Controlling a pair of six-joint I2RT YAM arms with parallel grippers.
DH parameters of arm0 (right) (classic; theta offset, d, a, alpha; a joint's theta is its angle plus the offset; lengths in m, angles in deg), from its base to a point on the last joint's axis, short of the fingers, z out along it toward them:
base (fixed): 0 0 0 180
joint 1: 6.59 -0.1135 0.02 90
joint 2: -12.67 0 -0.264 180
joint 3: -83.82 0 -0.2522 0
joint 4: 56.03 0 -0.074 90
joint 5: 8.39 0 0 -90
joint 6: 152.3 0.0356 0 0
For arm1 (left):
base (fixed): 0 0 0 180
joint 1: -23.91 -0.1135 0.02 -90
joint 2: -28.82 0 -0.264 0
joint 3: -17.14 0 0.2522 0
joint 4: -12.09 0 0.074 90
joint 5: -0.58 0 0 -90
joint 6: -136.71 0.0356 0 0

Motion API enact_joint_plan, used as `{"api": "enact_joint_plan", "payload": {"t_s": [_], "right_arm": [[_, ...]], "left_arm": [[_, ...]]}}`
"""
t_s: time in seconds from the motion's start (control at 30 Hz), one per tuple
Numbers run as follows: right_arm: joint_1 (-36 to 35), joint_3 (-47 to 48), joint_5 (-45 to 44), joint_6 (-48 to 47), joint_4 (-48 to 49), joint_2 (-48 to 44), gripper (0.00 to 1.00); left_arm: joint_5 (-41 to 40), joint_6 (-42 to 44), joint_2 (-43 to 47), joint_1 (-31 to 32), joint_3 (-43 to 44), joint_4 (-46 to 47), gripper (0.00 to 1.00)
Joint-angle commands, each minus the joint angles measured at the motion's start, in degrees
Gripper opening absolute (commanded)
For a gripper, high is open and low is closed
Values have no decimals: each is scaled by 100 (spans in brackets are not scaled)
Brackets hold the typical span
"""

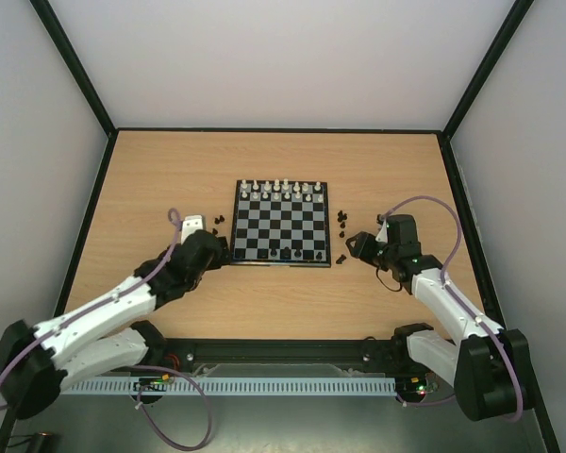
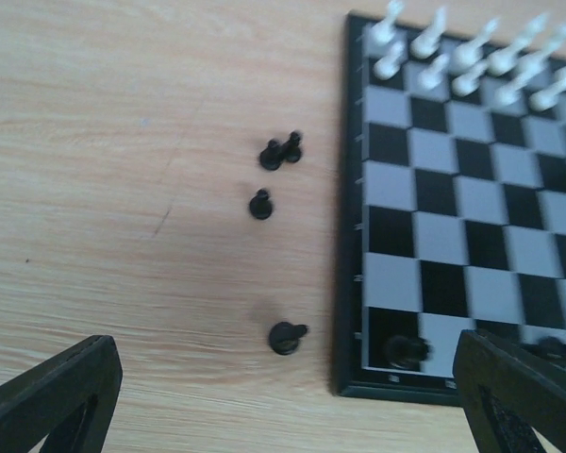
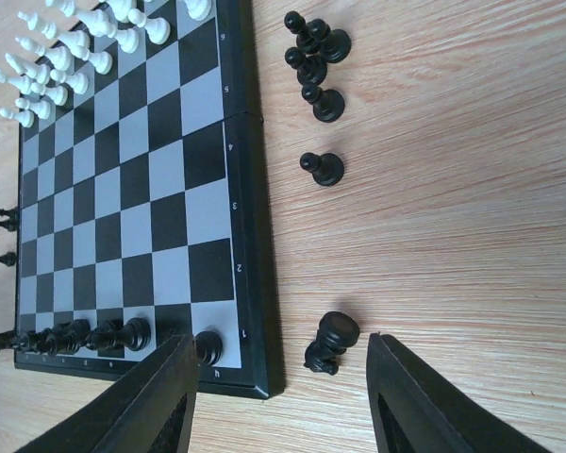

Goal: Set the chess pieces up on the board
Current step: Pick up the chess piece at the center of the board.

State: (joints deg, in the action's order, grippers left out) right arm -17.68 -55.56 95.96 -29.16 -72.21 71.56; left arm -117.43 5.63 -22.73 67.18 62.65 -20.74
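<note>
1. Top view:
   - The board (image 1: pixel 281 226) sat mid-bench (image 1: pixel 283 156).
   - White pieces (image 1: pixel 281 189) filled its two far rows.
   - A few black pieces (image 1: pixel 292 253) stood on the near row.
   - More black ones lay loose on the bench off both side edges.
   - The left end effector (image 1: pixel 217 250) was at the board's near-left corner.
   - The right end effector (image 1: pixel 354 247) was off the near-right corner.
   - I could not tell how wide either one stood from up here.
2. Left wrist:
   - The left end effector (image 2: pixel 285 377) was spread wide, with nothing between the fingers (image 2: pixel 57 396).
   - Four loose black pieces were on the bench just left of the board edge (image 2: pixel 472 198):
     - a touching pair (image 2: pixel 281 151)
     - a single (image 2: pixel 260 204)
     - one nearest the camera (image 2: pixel 287 337)
   - One black piece (image 2: pixel 406 351) stood on the board's near corner square.
3. Right wrist:
   - The right end effector (image 3: pixel 281 359) was partly spread.
   - It was above the bench, short of one black piece (image 3: pixel 330 342) just beside the board corner.
   - The fingers were not around that piece, so there was no pinch.
   - Farther out there was a loose single (image 3: pixel 323 168) and a cluster (image 3: pixel 316 57).
   - A black row (image 3: pixel 85 335) stood along the board's near edge.
</note>
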Motion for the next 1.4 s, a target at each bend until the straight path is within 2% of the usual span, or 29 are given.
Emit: {"api": "enact_joint_plan", "payload": {"t_s": [0.0, 0.1, 0.17, 0.27, 0.37, 0.5, 0.6, 0.93, 1.37], "right_arm": [[11, 99, -7, -106, -90, -102, 51], [11, 62, -11, -106, -92, -137, 51], [14, 55, -116, -104, -92, -61, 51], [3, -1, -125, -106, 8, 204, 34], [-79, 26, -144, -130, 97, 605, 27], [-540, 296, -587, -197, 3, 1165, 23], [-780, 457, -870, -233, -62, 1449, 22], [-956, 642, -1418, -276, -195, 1631, 22], [-1010, 668, -1276, -325, -114, 1834, 20]], "left_arm": [[145, 100, -923, -292, -20, 422, 98], [449, 144, -1454, -482, 23, 711, 90], [542, 121, -1696, -503, 90, 761, 89], [572, 43, -1669, -483, 139, 704, 89], [560, 55, -1344, -449, 150, 588, 89], [583, 99, -1044, -414, 306, 371, 90], [642, 128, -864, -361, 371, 317, 99], [691, 260, -574, -354, 374, 285, 99], [786, 329, -563, -354, 275, 442, 99]]}}
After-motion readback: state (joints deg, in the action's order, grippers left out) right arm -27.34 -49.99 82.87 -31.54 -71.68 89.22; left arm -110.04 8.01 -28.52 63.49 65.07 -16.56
